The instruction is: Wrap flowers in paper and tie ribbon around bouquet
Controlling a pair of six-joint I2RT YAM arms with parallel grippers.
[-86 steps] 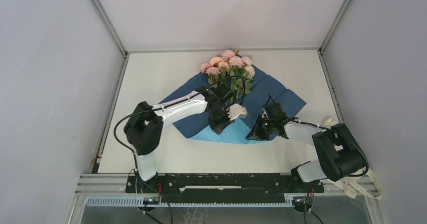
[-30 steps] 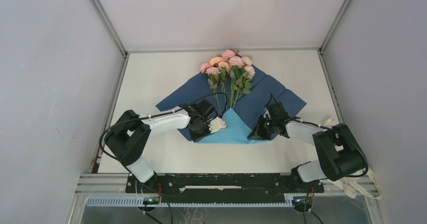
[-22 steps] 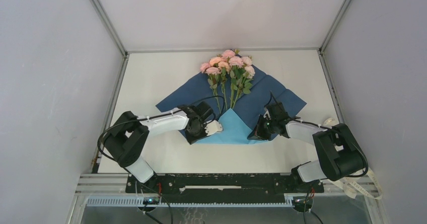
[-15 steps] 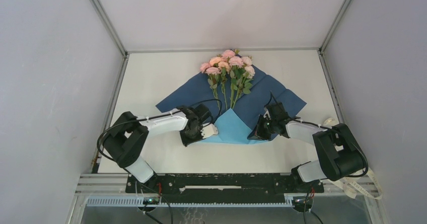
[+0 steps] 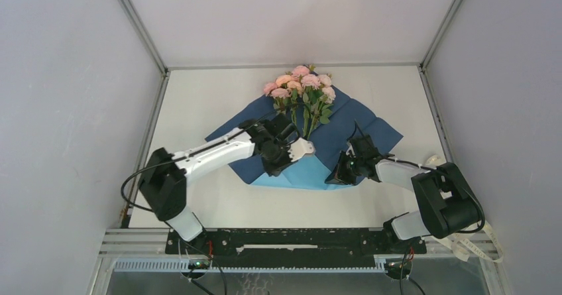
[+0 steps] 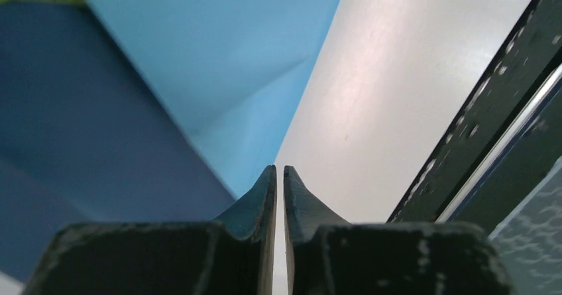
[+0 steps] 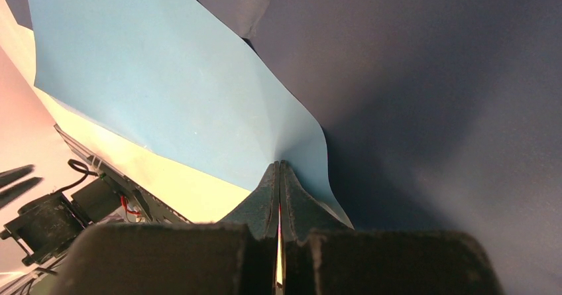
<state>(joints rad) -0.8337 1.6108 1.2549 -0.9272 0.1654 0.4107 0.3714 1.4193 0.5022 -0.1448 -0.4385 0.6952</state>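
Now left gripper (image 6: pixel 279 172) has moved nearer flowers (image 5: pixel 301 83); only right jaws clamp paper (image 5: pixel 344 132), so fold slowly, right gripper (image 7: pixel 279 166) steady.

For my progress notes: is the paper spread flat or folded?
Partly folded: the paper lies navy face up, but its near corner is turned over, showing a light-blue triangle.

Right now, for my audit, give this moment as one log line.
left claw: shut, empty, above paper | right claw: shut on paper edge | flowers: lying on paper, unwrapped
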